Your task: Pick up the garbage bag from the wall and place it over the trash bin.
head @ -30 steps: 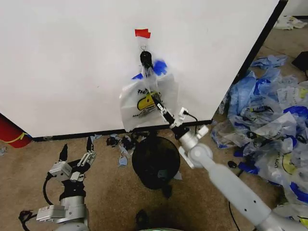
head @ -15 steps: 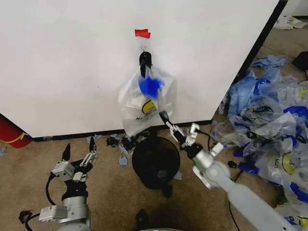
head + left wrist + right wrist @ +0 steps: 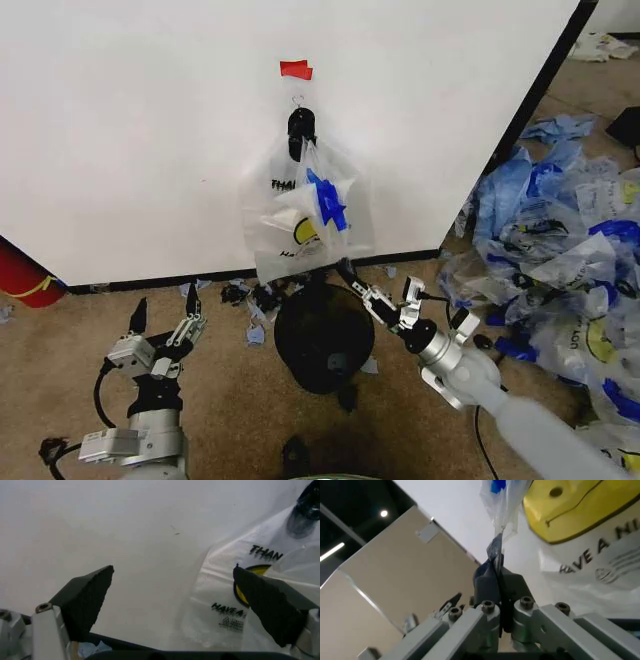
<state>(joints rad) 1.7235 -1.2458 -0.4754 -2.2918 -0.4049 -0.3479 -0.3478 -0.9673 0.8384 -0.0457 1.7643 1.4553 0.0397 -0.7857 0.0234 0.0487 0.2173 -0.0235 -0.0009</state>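
The garbage bag (image 3: 300, 220), translucent white with a yellow smiley face and black print, hangs from a small hook (image 3: 298, 100) on the white wall (image 3: 140, 130) below a red tape strip (image 3: 296, 69). My right gripper (image 3: 346, 268) is just below the bag's lower right corner, above the trash bin (image 3: 322, 335), a round black wastebasket on the floor. In the right wrist view the right gripper (image 3: 496, 573) is shut on a thin blue-edged strip of the garbage bag (image 3: 580, 525). My left gripper (image 3: 162, 318) waits low at the left, open, its fingers (image 3: 87, 592) facing the wall.
A red cylinder (image 3: 20, 275) stands at the wall's left end. A large pile of plastic bags (image 3: 560, 250) covers the floor on the right. Torn scraps (image 3: 250, 295) lie along the black baseboard (image 3: 150, 283) by the bin.
My right arm has drawn back and down from the hook toward the bin, still gripping the blue-edged strip. The bag has spread wider and its blue handle has swung down.
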